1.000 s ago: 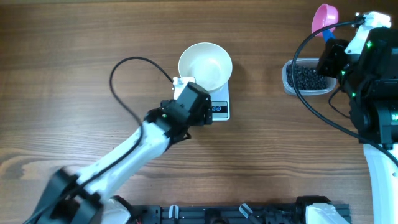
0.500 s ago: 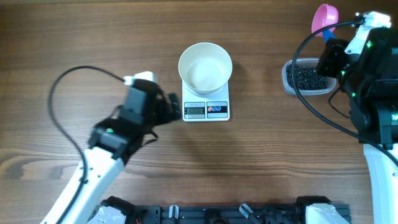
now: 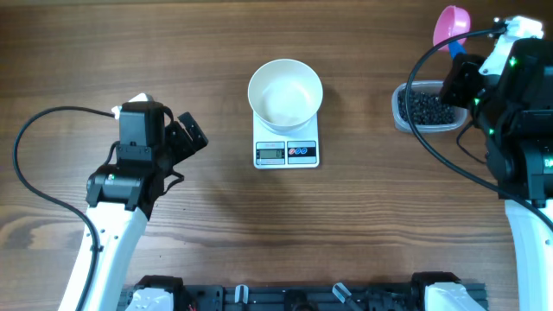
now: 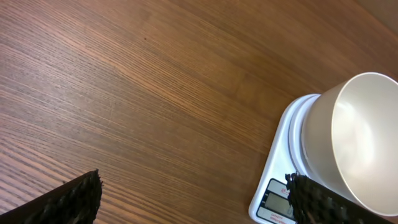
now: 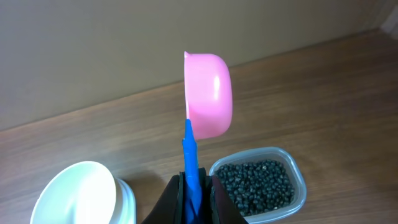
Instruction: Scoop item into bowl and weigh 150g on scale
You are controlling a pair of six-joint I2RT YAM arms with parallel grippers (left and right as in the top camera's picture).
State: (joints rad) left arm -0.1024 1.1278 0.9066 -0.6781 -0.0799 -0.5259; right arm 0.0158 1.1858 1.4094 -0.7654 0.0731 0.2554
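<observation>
Well, the bowl point(image 3: 285, 93) sits empty on the scale point(image 3: 287, 152), no scooping done yet. The right gripper point(image 5: 194, 198) clenches the pink scoop point(image 5: 209, 93), beads point(image 5: 258, 183) just beside it; the left gripper point(image 3: 186, 138) gapes empty.

The left arm point(image 3: 104, 242) is built from white tubular links joined by black housings, and a thin black cable point(image 3: 17, 155) is looped out from its wrist. The left gripper point(image 3: 188, 138) is finished in black, and its finger pads point(image 4: 68, 200) are seen in the wrist view to be covered in a fine ribbed texture. The right arm point(image 3: 529, 242) is made the same way, with small green lights point(image 3: 511, 62) dotted on its black housings, black cables point(image 3: 411, 99) arched beside it, and the right gripper point(image 5: 194, 199) formed of two dark, tapering fingers
</observation>
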